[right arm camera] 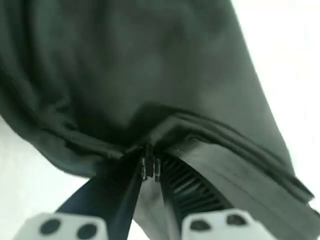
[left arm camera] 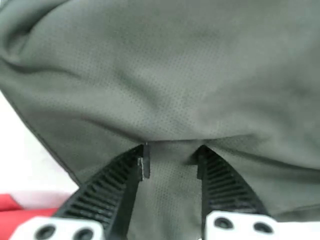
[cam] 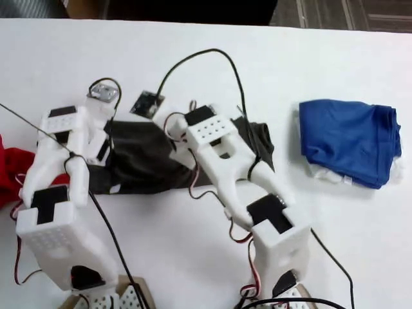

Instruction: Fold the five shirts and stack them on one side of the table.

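Spread and rumpled across the middle of the white table (cam: 290, 58): a dark grey, fine-mesh fabric shirt (cam: 138, 161), under both white plastic arms. At its left end, the left gripper (left arm camera: 172, 160), black ribbed fingers (left arm camera: 117, 182) parted, tips down against the cloth, with a flat strip of the fabric between them and nothing pinched. Toward the shirt's right part, the right gripper (right arm camera: 150, 160), clenched tight on a bunched fold of the same dark cloth, fingertips all but touching, with ridges of fabric gathered just past them. Well apart to the right, stacked on a folded white shirt: a bright blue shirt (cam: 347, 138), folded into a rough rectangle, with the white one's edge showing at its near side. At the table's left edge, beside the left arm: a crumpled red shirt (cam: 9, 167), a sliver of it also in the left wrist view (left arm camera: 15, 215), near the dark cloth's hem. Looped over table and shirt: thin black cables (cam: 193, 61).
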You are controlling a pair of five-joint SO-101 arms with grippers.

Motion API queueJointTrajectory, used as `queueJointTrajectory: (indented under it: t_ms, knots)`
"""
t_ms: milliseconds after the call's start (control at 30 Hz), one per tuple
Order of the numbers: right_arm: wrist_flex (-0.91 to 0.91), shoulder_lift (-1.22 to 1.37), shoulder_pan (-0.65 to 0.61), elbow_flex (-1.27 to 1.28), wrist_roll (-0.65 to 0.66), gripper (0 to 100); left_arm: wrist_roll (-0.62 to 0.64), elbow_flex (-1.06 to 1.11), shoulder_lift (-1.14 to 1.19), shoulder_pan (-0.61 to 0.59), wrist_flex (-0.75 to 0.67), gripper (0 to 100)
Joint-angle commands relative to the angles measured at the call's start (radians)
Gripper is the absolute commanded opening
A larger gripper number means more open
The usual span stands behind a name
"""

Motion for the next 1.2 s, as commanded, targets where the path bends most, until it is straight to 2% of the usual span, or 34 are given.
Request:
queueJointTrajectory:
  t_ms: [0,233,467,633,967,1167]
  knots:
    - [0.054,-0.11,0.047,-0.029,-0.009,2.2,0.006,-0.004,0.011,-0.003,-0.029,18]
    - [0.139,-0.226,0.133,0.084,-0.002,2.2,0.006,-0.004,0.011,-0.003,-0.031,18]
    - [-0.065,-0.139,0.174,0.304,0.0,2.2,0.006,-0.004,0.011,-0.003,-0.031,18]
    - [-0.056,-0.125,0.168,0.356,0.0,2.2,0.006,-0.004,0.011,-0.003,-0.031,18]
    - [-0.028,-0.357,0.166,0.482,0.0,2.2,0.006,-0.004,0.011,-0.003,-0.031,18]
    - [-0.076,-0.47,0.173,0.48,0.0,2.2,0.012,-0.004,0.009,-0.003,-0.032,18]
